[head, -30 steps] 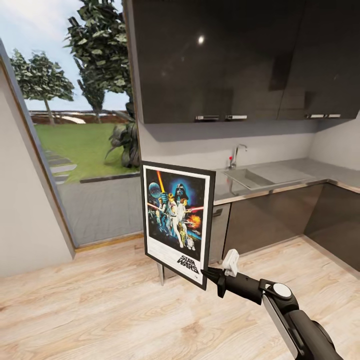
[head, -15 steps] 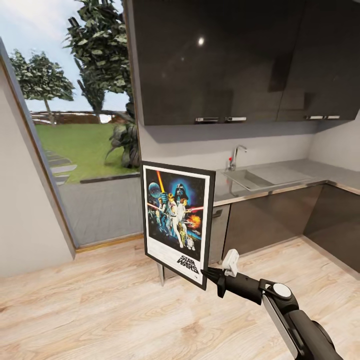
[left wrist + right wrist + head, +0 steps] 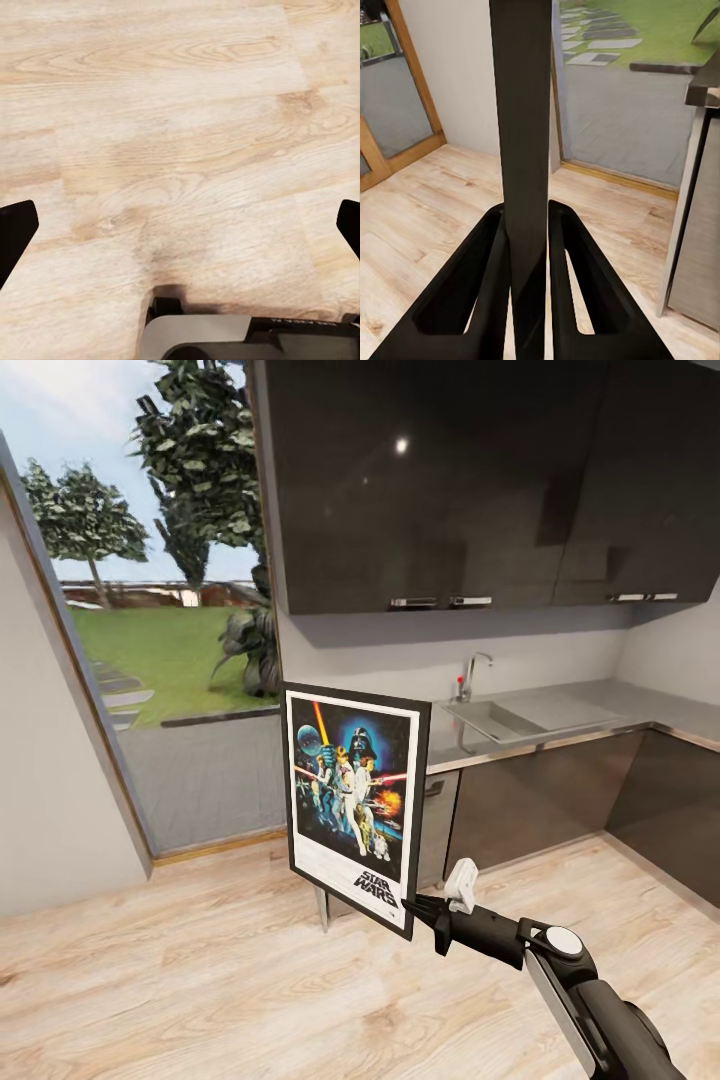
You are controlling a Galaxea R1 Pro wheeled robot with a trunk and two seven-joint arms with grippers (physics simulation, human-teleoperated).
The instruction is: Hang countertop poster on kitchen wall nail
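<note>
Poster [image 3: 355, 805] unmoved at frame centre, upright, lower corner clamped by right gripper [image 3: 415, 908], view slightly shifted, kitchen countertop [image 3: 585, 715] with sink [image 3: 490, 717] centre right behind, left gripper [image 3: 180, 232] spread wide over wood floor [image 3: 200, 970], empty.

The bench [image 3: 600, 712] is a grey brushed-metal L-shaped worktop over dark glossy cabinets, running along the back wall and turning at the far right corner. An inset sink [image 3: 483, 718] sits near its left end, with a chrome tap [image 3: 474, 669] standing at the back edge behind it. The floor [image 3: 200, 970] is pale wood planking.
</note>
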